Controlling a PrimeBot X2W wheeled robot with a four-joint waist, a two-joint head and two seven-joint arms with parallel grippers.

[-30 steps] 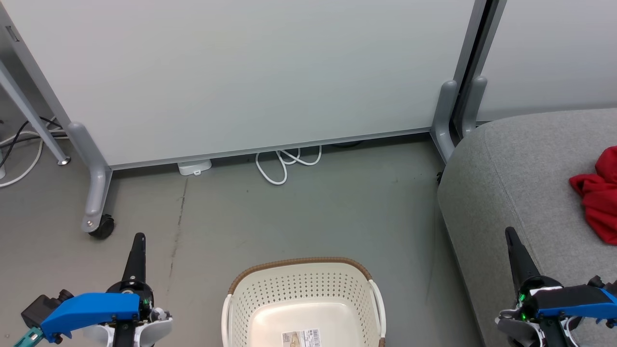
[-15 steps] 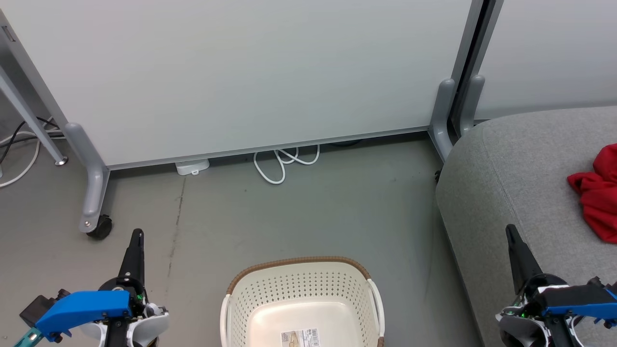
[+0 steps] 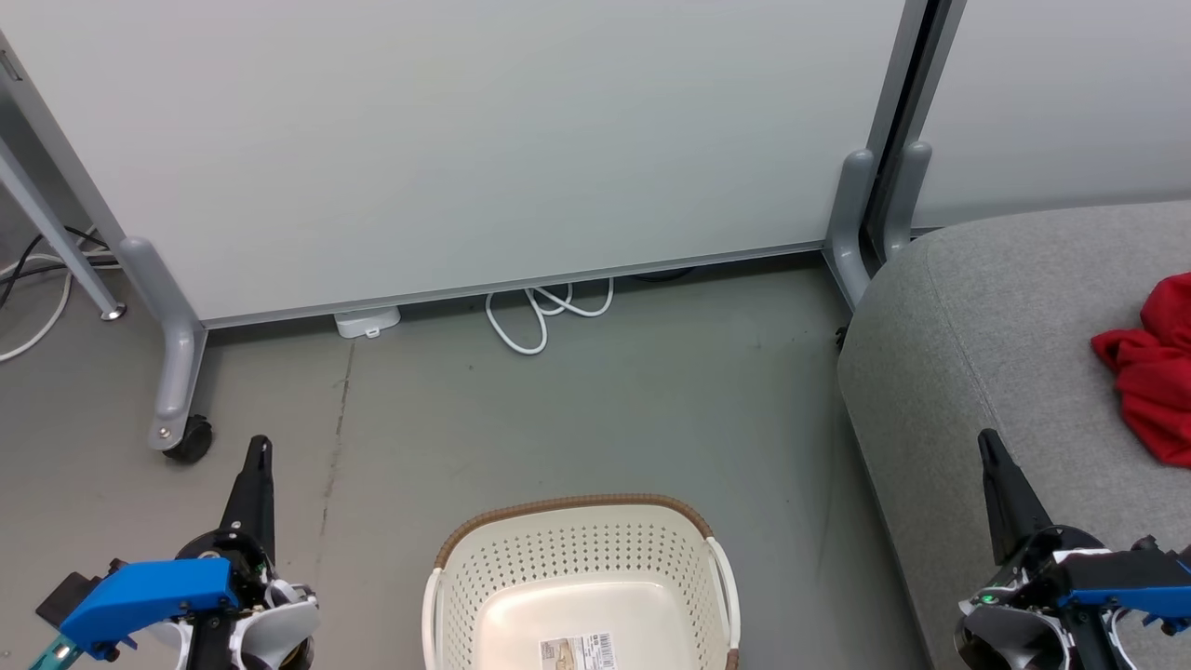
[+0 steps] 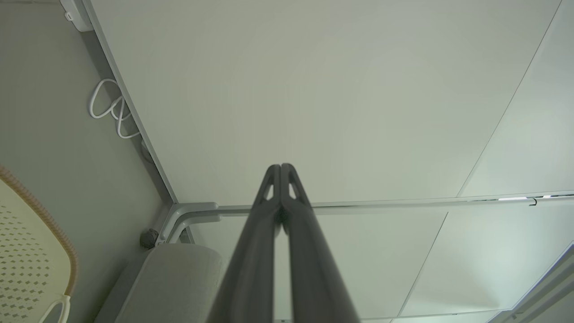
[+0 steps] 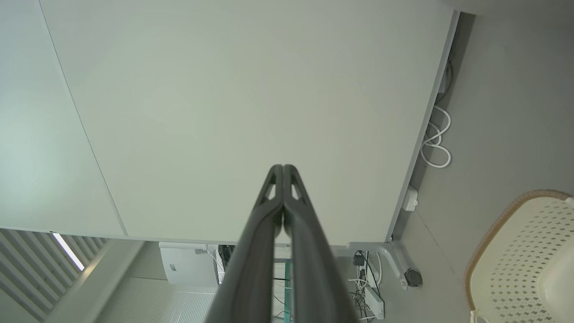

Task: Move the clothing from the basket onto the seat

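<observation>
The cream basket [image 3: 577, 549] with a brown rim stands on the floor at the bottom centre; its floor carries only a paper label [image 3: 580, 649]. Red clothing [image 3: 1149, 377] lies on the grey seat [image 3: 986, 344] at the right edge. My left gripper [image 3: 258, 448] is shut, left of the basket, with nothing in it. My right gripper [image 3: 986, 442] is shut and empty, over the seat's front part. In the left wrist view the left gripper [image 4: 280, 167] points at a white panel, with the basket [image 4: 31, 251] at lower left. The right gripper [image 5: 283, 167] faces the same panel, basket [image 5: 524, 251] at lower right.
A white partition panel [image 3: 465, 140] on grey castor legs [image 3: 177, 372] stands behind the basket. A white cable loop [image 3: 544, 312] and a small white box [image 3: 368, 322] lie at its foot. More cables [image 3: 37, 288] trail at the far left. Grey floor [image 3: 595, 409] lies between panel and basket.
The whole picture has drifted slightly left and up, so the camera has moved. Both grippers have risen a little in the view and stay shut.
</observation>
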